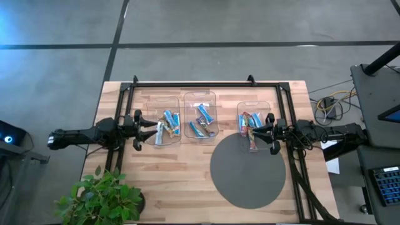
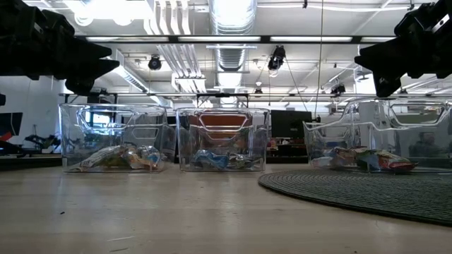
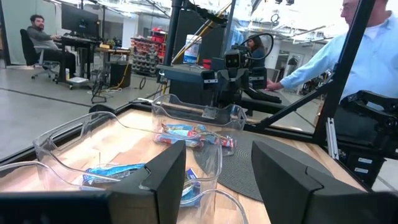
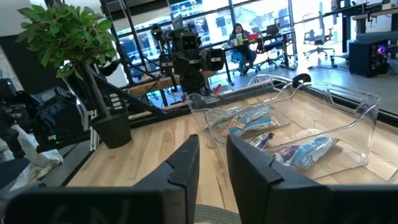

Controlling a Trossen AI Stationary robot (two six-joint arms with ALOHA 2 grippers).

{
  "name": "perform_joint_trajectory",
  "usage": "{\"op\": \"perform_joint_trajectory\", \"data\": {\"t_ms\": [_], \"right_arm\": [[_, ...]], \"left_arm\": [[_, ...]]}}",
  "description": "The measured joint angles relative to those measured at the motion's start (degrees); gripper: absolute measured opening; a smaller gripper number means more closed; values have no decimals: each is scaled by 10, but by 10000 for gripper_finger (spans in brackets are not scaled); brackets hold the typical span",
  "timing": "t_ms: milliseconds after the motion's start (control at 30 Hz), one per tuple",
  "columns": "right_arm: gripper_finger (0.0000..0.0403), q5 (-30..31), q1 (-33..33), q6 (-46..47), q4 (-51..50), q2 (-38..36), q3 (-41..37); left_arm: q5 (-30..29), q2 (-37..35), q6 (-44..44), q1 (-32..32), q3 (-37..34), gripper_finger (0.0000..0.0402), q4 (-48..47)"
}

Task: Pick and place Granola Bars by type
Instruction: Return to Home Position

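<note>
At the near edge of the table [image 1: 187, 194] a potted plant [image 1: 103, 197] sits on the left corner, its leaves running out of the high view. A round grey mat [image 1: 247, 169] lies towards the right.

Past these, three clear bins stand in a row: the left bin [image 1: 161, 100], the middle bin [image 1: 200, 94] and the right bin [image 1: 256, 102], whose near edge overlaps the mat. The Granola Bars [image 1: 201, 122] lie in all three. Those in the middle bin are blue with some brown and purple, those in the left are pale blue and tan, and those in the right are mostly tan and red with some blue. Seen through the clear walls, their print cannot be read.

The left end effector [image 1: 151, 127] hangs over the left bin's outer edge. It is released, its fingers spread on nothing. The right end effector [image 1: 255, 132] hangs over the right bin and covers part of its bars. Its fingers are parted by a narrow gap and hold nothing. In the low view both are dark shapes above the bin rims, cut off at the top corners.

Beyond the table is a workshop. A person in a pale blue shirt [image 3: 367, 50] stands close by, cut off at the frame edge. Another person [image 3: 40, 31] sits at a desk, and a third [image 4: 239, 34] sits at a table in front of windows.
</note>
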Motion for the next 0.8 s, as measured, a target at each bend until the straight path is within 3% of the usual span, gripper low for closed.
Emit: {"op": "perform_joint_trajectory", "data": {"t_ms": [800], "right_arm": [[81, 0, 0, 0, 0, 0, 0]], "left_arm": [[0, 0, 0, 0, 0, 168, 2]]}}
